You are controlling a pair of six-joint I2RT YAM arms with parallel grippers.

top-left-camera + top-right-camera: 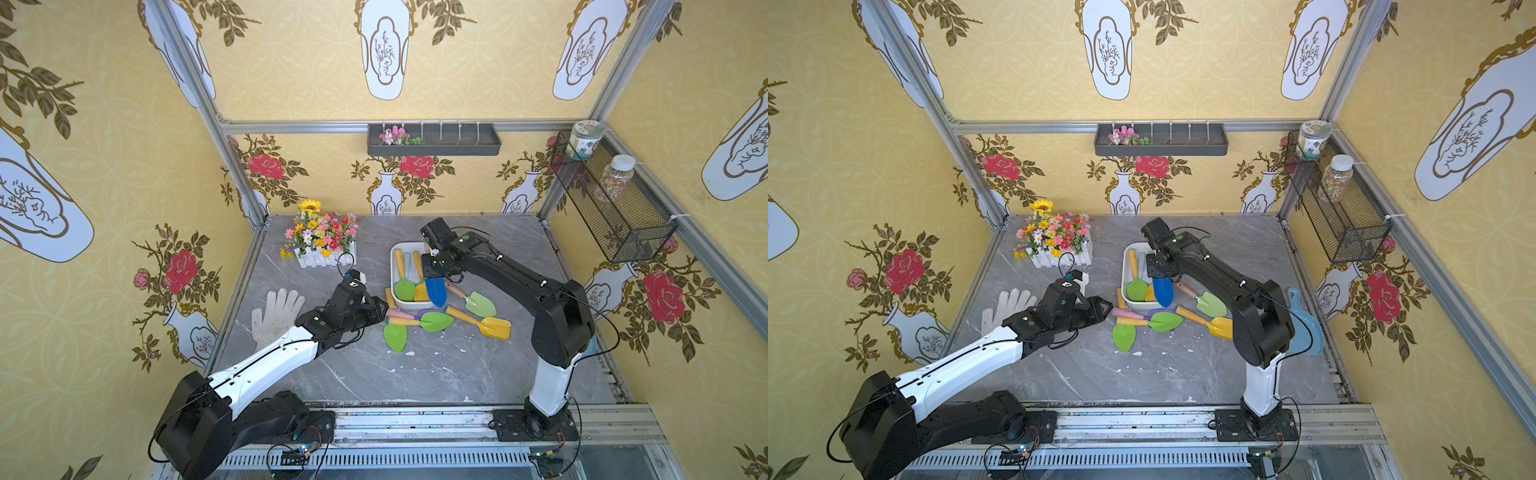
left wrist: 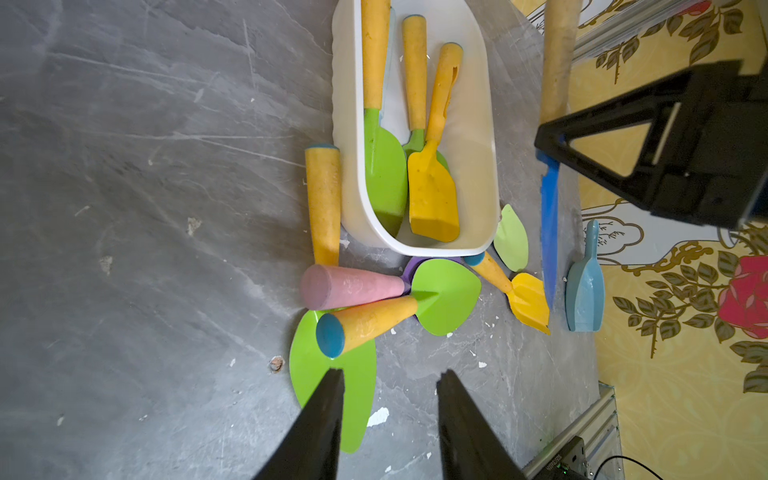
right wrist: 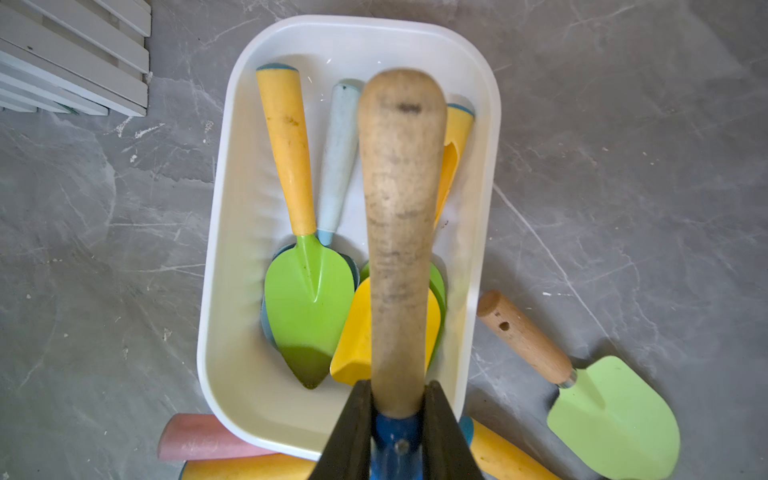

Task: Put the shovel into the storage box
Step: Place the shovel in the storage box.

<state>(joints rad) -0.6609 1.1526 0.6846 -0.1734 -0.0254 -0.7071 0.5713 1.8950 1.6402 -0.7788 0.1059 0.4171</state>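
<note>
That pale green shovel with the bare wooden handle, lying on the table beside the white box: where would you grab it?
Take the pale green shovel by the middle of its wooden handle, coming straight down and closing across it. The handle is round, with bare table on either side; the blade lies thin and flat, offering no edge to pinch.

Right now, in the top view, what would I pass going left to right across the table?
White glove → left gripper → white storage box → loose yellow shovel → black wire basket.
</note>
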